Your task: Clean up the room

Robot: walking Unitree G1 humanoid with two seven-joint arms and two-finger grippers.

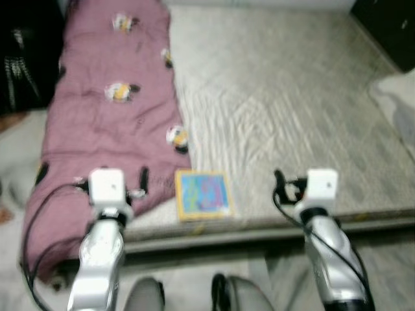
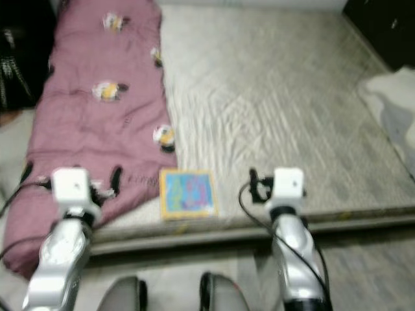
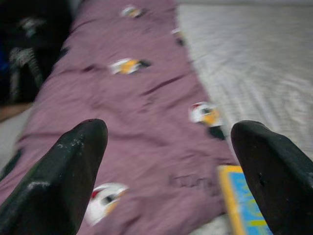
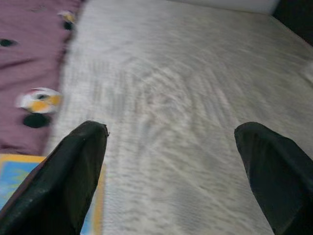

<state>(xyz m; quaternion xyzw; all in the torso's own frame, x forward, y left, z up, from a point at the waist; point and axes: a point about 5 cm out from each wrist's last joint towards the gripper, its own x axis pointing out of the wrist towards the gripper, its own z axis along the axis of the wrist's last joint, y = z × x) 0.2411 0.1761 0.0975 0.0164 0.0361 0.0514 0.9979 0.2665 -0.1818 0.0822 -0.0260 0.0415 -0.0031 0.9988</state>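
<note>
Two silver arms reach forward over the near edge of a bed in the head views. A square, yellow-bordered blue picture book lies flat on the grey-white wrinkled bedsheet, close to that edge and touching the side of a long mauve quilt printed with small cartoon figures. The quilt runs away from the robot along the left of the bed. The book sits between the two arms, about midway, to the left gripper's right; the right gripper is on its other side. No basket, box or other container can be made out.

From the left wrist, the two black fingers stand wide apart with nothing between them, over the quilt, and the book's corner peeks in beside one finger.

From the right wrist, the fingers are likewise spread wide and empty over bare sheet, with the book's edge past one finger.

Judging by this, the two arms look about equally well placed to take the book.
</note>
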